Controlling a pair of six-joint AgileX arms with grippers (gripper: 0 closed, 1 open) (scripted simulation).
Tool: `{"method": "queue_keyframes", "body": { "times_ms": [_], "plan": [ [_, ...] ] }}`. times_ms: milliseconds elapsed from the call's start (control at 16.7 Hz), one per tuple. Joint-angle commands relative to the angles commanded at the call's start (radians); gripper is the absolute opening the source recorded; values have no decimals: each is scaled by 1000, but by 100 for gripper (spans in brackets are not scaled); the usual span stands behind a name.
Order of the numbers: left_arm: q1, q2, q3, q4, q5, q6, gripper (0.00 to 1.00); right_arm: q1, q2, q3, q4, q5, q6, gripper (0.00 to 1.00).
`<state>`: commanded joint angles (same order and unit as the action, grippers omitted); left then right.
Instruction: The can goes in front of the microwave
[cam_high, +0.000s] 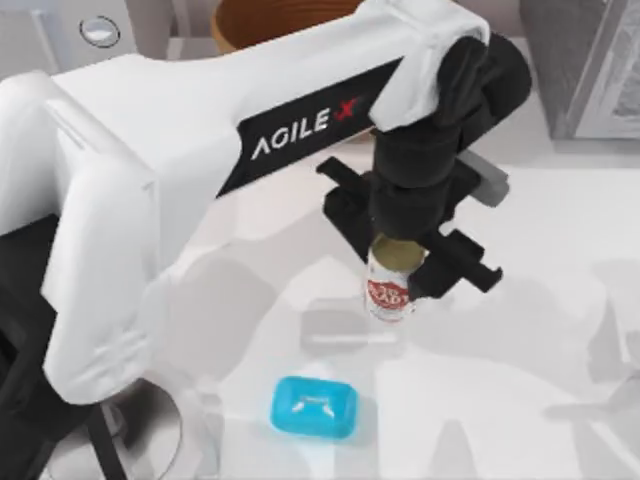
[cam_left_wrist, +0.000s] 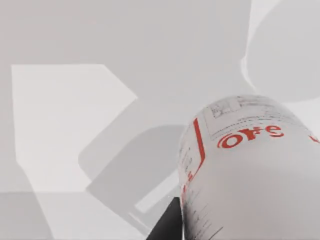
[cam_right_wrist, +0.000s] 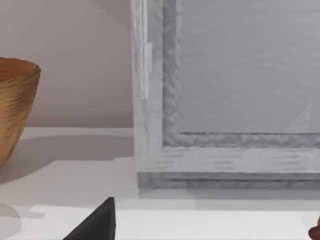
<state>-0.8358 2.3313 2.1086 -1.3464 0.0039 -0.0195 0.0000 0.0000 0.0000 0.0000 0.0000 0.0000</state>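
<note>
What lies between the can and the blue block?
Nothing: in the top view, bare table separates the can, held by the left gripper, from the blue block nearer the front edge.

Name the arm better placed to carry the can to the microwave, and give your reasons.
Left. The left gripper already straddles the can from above, and the microwave stands at the table's left rear.
</note>
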Motion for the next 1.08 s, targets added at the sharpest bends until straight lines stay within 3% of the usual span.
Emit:
{"method": "queue_keyframes", "body": {
  "times_ms": [360,540,720,1080],
  "plan": [
    [14,2,-1,-1,0,5,0,0,0,0,0,0,0,100],
    [113,-15,-21,7,-1,27,0,0,0,0,0,0,0,100],
    [306,-44,-59,17,-1,65,0,0,0,0,0,0,0,100],
    [795,-115,-162,43,-2,157,0,0,0,0,0,0,0,100]
  ]
}}
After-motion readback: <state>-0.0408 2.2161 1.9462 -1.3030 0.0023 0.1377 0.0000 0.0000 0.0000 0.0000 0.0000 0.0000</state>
